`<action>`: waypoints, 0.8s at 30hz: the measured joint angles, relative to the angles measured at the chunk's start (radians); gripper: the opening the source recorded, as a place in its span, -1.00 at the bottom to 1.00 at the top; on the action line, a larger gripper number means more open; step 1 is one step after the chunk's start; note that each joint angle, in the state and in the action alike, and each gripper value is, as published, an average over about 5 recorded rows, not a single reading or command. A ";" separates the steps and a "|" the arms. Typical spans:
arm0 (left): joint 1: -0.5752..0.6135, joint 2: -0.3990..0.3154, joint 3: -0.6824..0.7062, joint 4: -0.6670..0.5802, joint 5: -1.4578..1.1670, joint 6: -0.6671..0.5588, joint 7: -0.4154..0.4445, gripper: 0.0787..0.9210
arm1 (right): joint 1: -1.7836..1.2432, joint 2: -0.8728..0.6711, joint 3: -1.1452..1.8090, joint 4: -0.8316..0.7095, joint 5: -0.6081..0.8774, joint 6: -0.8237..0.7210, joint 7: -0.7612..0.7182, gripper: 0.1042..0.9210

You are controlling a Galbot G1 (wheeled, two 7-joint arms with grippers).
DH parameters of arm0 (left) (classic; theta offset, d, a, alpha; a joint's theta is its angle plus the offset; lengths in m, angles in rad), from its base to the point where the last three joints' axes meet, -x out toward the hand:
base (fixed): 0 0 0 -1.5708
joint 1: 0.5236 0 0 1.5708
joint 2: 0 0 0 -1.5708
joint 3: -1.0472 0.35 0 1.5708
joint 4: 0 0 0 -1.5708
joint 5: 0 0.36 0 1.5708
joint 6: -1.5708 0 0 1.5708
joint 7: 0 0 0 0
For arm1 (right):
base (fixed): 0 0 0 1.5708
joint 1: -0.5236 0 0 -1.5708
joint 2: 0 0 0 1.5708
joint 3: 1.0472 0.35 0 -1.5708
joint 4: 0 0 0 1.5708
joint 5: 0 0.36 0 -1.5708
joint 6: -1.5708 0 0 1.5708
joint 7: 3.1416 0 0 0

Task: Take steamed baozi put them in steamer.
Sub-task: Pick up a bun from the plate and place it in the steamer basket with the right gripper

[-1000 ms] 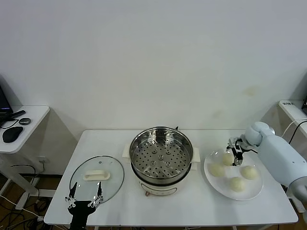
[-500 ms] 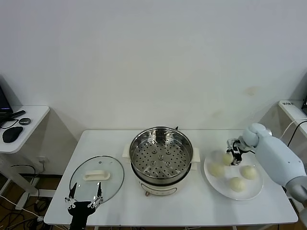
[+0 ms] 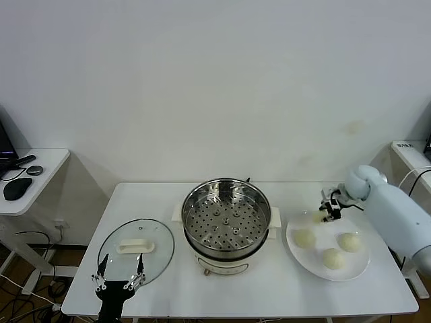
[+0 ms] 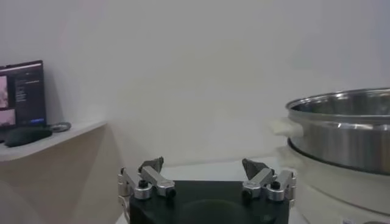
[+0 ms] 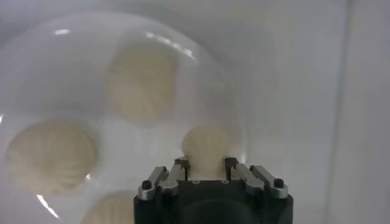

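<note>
Head view: the right gripper (image 3: 328, 212) hangs over the far edge of the plate (image 3: 360, 269), its jaws clamped on one baozi (image 3: 318, 217), which shows as a pale lump just beside the fingertips and looks lifted off the plate. Three more baozi lie on the plate below and in front of those jaws: one (image 3: 304, 238) nearest the steamer, one (image 3: 349, 241) to the other side, one (image 3: 333, 258) toward the near rim. The steamer (image 3: 226, 217) stands on the white surface (image 3: 283, 289) well to the side of the right jaws, its perforated tray bare. The left gripper (image 3: 120, 280) is parked at the near edge of the surface, jaws wide apart, with the glass lid (image 3: 136, 249) lying flat directly ahead of the fingertips.

Left wrist view: the left gripper (image 4: 207, 176) has its jaws spread with nothing between them. The steamer (image 4: 341, 131) rises beside one fingertip, close but not touching. Beyond the other fingertip, well apart, a side desk (image 4: 49, 137) carries a monitor (image 4: 22, 91).

Right wrist view: the right gripper (image 5: 206, 165) has its jaws closed on the baozi (image 5: 206, 145), one finger on each flank. Past the fingertips lies the plate (image 5: 201, 67) with two baozi in full sight (image 5: 141, 85) (image 5: 52, 155) and a third (image 5: 113, 210) partly hidden by the gripper body.
</note>
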 measured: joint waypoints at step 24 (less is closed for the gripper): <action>-0.012 0.013 -0.016 -0.032 -0.015 0.004 0.003 0.77 | 0.574 0.216 -0.565 0.203 0.439 0.236 -0.018 -0.19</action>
